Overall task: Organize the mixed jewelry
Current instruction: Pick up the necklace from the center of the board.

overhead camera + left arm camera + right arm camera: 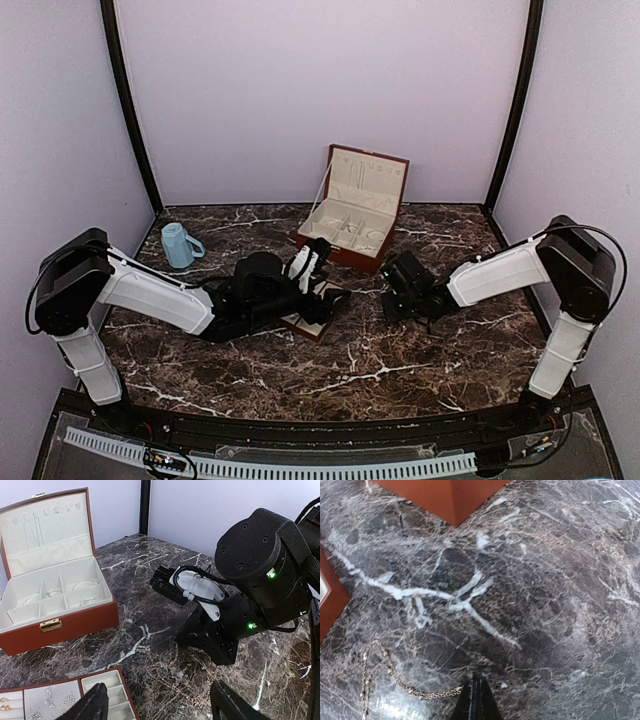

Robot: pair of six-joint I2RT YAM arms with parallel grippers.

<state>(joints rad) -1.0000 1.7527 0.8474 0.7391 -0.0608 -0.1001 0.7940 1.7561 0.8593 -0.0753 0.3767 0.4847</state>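
Observation:
A thin gold chain (390,672) lies in loose loops on the dark marble, and one end runs into the tips of my right gripper (476,686), which is shut on it. The left wrist view shows the same chain (175,687) spread on the marble below the right gripper (220,655). My left gripper (157,696) hovers open above the chain, beside the corner of the flat tray (107,680). Small earrings (50,697) and rings (5,703) lie in the tray's cream compartments. From above, both grippers (325,298) (395,300) face each other mid-table.
The red-brown hinged box (352,212) stands open at the back centre, with bracelets (82,585) in its cream compartments. A blue cup (180,245) stands at the back left. The flat tray (305,325) lies under the left wrist.

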